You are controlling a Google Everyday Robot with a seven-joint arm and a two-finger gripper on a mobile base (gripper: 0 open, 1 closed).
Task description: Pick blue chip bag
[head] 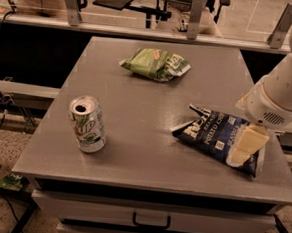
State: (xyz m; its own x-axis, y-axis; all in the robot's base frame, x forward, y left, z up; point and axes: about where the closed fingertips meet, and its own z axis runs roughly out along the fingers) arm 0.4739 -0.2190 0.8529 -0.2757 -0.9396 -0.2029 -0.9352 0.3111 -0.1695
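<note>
The blue chip bag [212, 135] lies crinkled on the right part of the grey table [152, 104], dark navy with white lettering. My gripper [245, 147] hangs from the white arm at the right and sits low over the bag's right end, its cream finger [248, 141] covering that end of the bag. I see no grasp on the bag.
A green chip bag [156, 64] lies at the back middle of the table. A green-and-white soda can [87, 124] stands upright at the front left. A drawer with a handle [151, 221] sits below the table's front edge. Chairs and a rail stand behind.
</note>
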